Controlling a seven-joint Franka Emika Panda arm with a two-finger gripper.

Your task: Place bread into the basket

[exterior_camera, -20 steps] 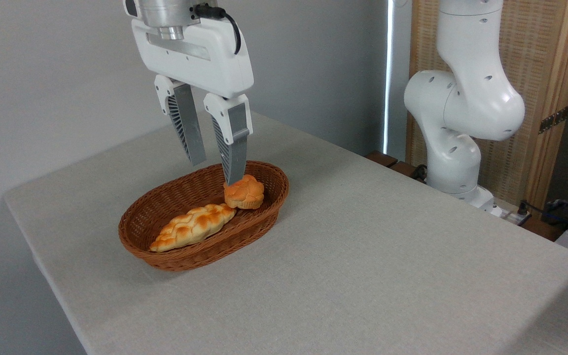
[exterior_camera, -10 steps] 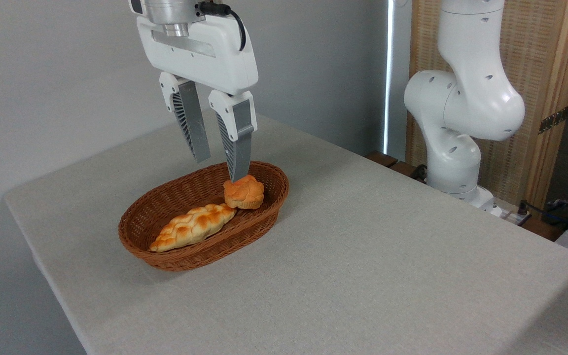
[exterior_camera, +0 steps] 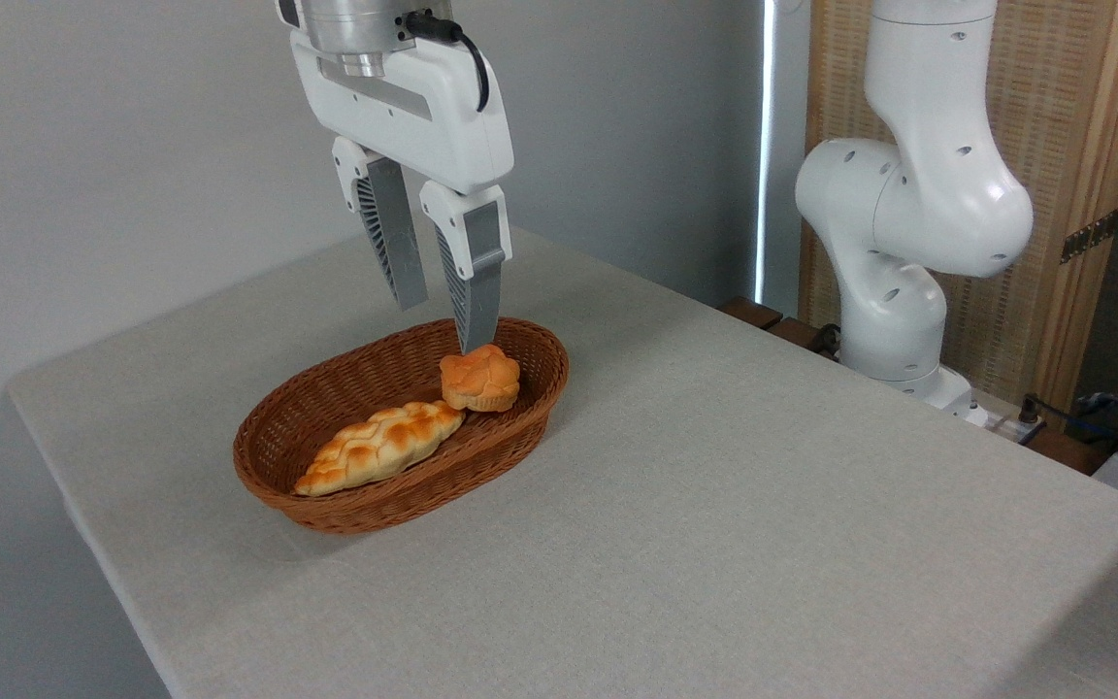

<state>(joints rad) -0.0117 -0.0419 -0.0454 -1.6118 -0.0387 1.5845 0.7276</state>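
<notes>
**Bun resting in the basket, gripper hanging empty above**

Starting at the left, the long braided loaf is lying along the near side of the basket, which is sitting on the grey table toward its far left part. At the loaf's right end, the bread is resting inside the basket's right end, touching or just beside the loaf's tip and close to the far right rim. Judging from how things are lying, the placing step looks done and the task is at its close: the bun is sitting low within the wicker wall and nothing is gripping it.

The next move seems to call only for lifting straight up and clear, keeping the fingers off the bun and the rim.

Above the bun, the gripper is hanging with its fingers pointing down and standing fully apart, holding nothing. The nearer fingertip appears just above the bun's top from this angle; whether it is grazing the crust cannot be told. Further right, the arm's white base is standing beyond the table's far edge.
</notes>
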